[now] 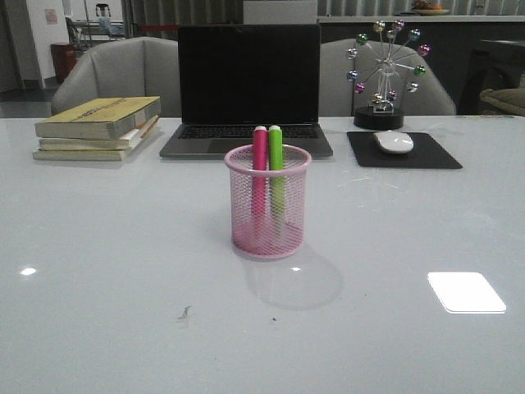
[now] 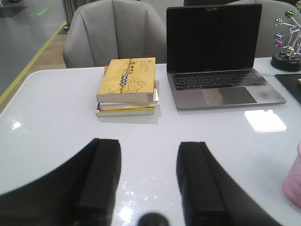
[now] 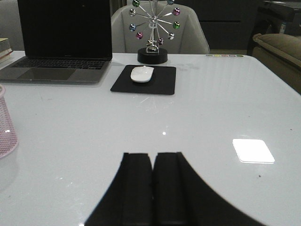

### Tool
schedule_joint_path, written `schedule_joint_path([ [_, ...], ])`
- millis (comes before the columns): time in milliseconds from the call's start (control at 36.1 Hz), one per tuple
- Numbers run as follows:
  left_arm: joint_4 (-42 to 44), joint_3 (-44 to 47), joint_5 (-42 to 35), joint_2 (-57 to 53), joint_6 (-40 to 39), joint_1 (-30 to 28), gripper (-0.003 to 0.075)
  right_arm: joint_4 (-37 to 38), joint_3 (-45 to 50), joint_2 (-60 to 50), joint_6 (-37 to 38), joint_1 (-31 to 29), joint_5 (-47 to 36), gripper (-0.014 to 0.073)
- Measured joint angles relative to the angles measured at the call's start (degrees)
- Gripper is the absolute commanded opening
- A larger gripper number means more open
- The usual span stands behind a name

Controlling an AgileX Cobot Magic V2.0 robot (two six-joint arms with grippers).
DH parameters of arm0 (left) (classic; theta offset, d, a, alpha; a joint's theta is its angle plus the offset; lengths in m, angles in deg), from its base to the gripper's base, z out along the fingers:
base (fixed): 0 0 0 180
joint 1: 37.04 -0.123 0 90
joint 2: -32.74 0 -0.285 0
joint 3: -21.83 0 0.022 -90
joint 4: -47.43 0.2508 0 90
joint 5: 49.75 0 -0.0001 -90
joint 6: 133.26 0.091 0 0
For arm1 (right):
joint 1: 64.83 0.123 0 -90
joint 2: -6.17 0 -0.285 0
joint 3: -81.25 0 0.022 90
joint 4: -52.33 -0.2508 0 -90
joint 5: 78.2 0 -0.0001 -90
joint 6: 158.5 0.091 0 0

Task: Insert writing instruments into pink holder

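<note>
The pink holder [image 1: 268, 205] stands upright on the white table, in front of the laptop. Inside it stand the pink marker [image 1: 260, 168] and the green marker [image 1: 276, 164], side by side, caps poking above the rim. A sliver of the holder shows at the edge of the left wrist view [image 2: 294, 176] and of the right wrist view [image 3: 5, 125]. My left gripper [image 2: 149, 143] is open over bare table, nothing between its fingers. My right gripper [image 3: 153, 155] is shut with nothing in it. Neither arm shows in the front view.
An open laptop [image 1: 248, 86] sits behind the holder. A stack of books [image 1: 98, 127] lies at the back left. A white mouse [image 1: 394, 141] rests on a black pad [image 1: 402, 150] at the back right, with a ball ornament [image 1: 381, 70] behind it.
</note>
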Motion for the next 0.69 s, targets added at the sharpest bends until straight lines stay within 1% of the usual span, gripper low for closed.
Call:
schedule_joint_path([
  [443,0.15,0.00,0.00,-0.58,0.00,0.00,0.0363,0.00,0.00,0.00,0.00,0.00,0.02,0.0049],
  [693,5.63,0.90,0.00,-5.75,-0.17,0.00,0.0363,0.00,0.00,0.00,0.00,0.00,0.02,0.0049],
])
